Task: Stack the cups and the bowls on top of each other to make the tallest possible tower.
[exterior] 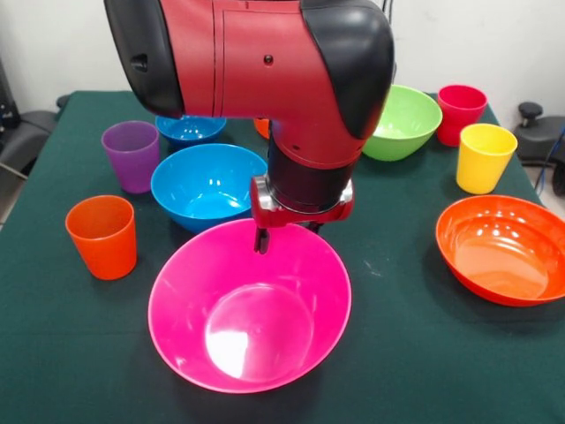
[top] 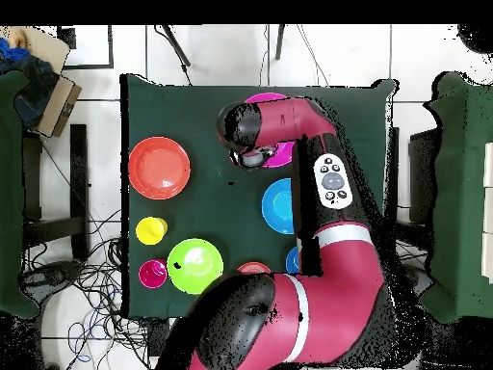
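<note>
Lowest in the front frame we saw the large pink bowl (exterior: 249,305), glossy, upright and empty on the green table (exterior: 53,353). The gripper (exterior: 262,240) hung at its far rim; only one dark fingertip showed, so we could not tell whether the fingers were apart or together. At lower left stood the orange cup (exterior: 102,236), at right the wide orange bowl (exterior: 501,249). Higher up came the blue bowl (exterior: 208,184) and purple cup (exterior: 131,155) at left, the yellow cup (exterior: 484,156) at right. Near the top edge sat a smaller blue bowl (exterior: 190,129), the green bowl (exterior: 403,121) and the red cup (exterior: 461,112). We counted five bowls, four cups and another orange piece partly hidden behind the arm, none stacked.
</note>
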